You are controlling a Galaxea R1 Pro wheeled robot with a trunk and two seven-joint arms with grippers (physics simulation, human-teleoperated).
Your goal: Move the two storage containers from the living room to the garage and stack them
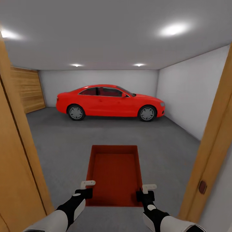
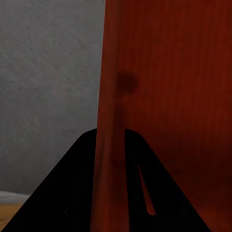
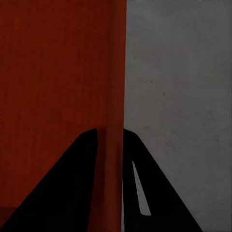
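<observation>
I carry one red-orange bin (image 1: 114, 174) level ahead of me — open top up, low straight walls, empty — over the garage's grey concrete floor (image 1: 64, 145), long axis pointing away.

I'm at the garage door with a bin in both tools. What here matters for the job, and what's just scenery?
Job:
- storage container, held at its side walls
- left tool, right tool
- garage floor, grey concrete

Scenery:
- red car
- wood-plank door
- door frame
</observation>
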